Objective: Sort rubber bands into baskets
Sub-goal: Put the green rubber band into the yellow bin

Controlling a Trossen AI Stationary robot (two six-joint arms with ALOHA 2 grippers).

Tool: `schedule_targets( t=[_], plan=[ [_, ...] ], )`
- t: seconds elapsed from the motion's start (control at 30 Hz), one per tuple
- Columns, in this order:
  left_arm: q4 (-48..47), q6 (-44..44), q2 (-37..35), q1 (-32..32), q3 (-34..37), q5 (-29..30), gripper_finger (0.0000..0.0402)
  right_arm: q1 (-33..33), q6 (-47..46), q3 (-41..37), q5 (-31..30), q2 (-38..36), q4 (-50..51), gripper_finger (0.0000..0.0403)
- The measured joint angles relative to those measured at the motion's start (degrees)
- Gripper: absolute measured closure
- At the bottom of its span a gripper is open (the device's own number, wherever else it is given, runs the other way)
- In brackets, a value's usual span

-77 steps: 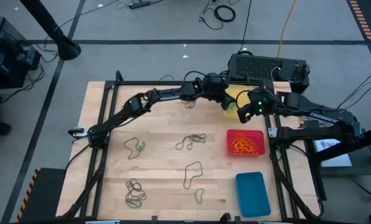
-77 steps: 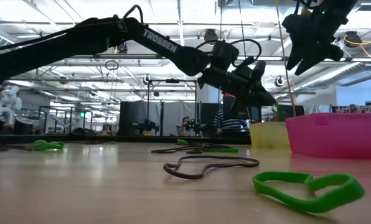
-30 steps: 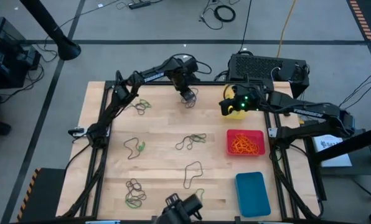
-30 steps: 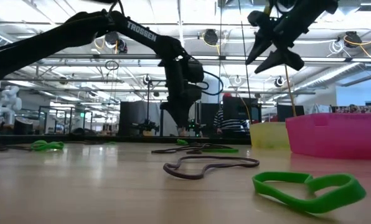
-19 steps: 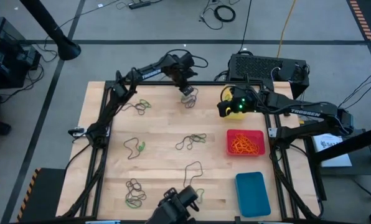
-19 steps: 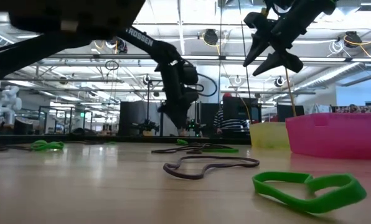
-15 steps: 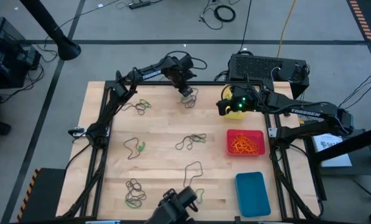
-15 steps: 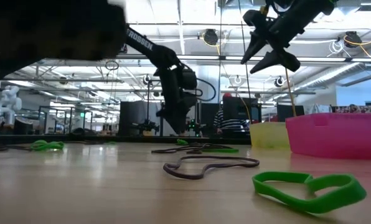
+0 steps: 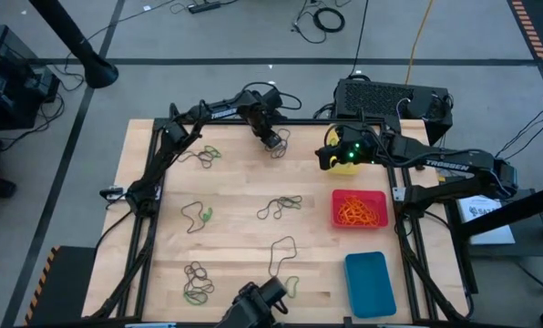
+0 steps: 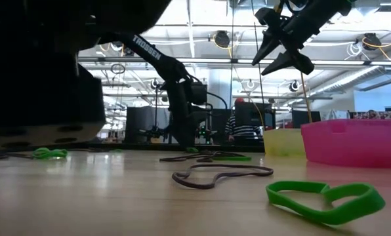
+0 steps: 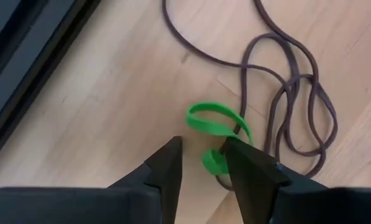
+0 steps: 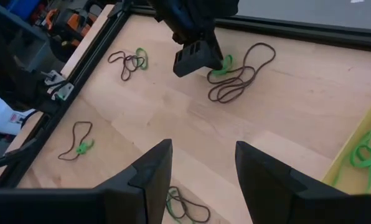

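Reaching: the left gripper is hanging low at the far middle of the bench, its jaws standing apart with the green rubber band just ahead of them and nothing gripped
Tangle: that green band is lying on the wood, touching a dark brown band looped beside it
Waiting: the right gripper is hovering high over the near-left edge of the yellow basket, jaws standing part open and holding nothing
Yellow basket: sitting at the far right, with green bands lying inside it
Red basket: sitting near of the yellow one on the right, holding orange bands
Blue basket: sitting at the near right corner
Loose bands: mixed dark and green clusters are lying at the far left, the left middle, the centre and the near left; a lone dark loop and a green band are lying near the middle front
Black box: standing beyond the far right edge of the bench
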State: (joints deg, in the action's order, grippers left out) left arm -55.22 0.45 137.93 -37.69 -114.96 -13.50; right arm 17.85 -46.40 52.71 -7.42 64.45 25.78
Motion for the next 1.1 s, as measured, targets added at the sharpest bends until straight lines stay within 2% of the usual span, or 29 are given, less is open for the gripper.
schedule_targets(
  t=[0.1,0.27,0.47,0.63,0.8,0.93,1.1],
  plan=[
    [-0.2,0.1,0.0,0.0,0.0,0.0,0.0303,0.0,0.9,0.0,0.0,0.0,0.0,0.0234],
    [-0.8,1.4,-0.3,0.1,0.1,0.0,0.0390,0.0,1.7,0.0,0.0,0.0,0.1,0.0234],
    [-1.5,1.4,-1.9,0.7,-1.6,-0.2,0.0397,0.0,2.1,0.0,0.0,0.0,0.1,0.0234],
    [2.4,-0.4,-4.9,2.9,-2.7,-1.3,0.0398,0.0,3.9,0.0,0.0,0.0,0.1,0.0234],
    [11.3,-5.5,-5.7,7.1,-2.7,-5.9,0.0399,0.0,4.0,0.0,0.2,0.0,0.2,0.0234],
    [19.6,-7.7,-5.6,11.2,-2.7,-6.2,0.0399,0.0,4.3,0.0,1.3,-0.6,2.6,0.0234],
    [30.4,-7.6,-5.5,15.9,-2.7,-6.4,0.0399,0.0,3.5,0.0,1.6,-3.3,11.0,0.0234]
  ],
)
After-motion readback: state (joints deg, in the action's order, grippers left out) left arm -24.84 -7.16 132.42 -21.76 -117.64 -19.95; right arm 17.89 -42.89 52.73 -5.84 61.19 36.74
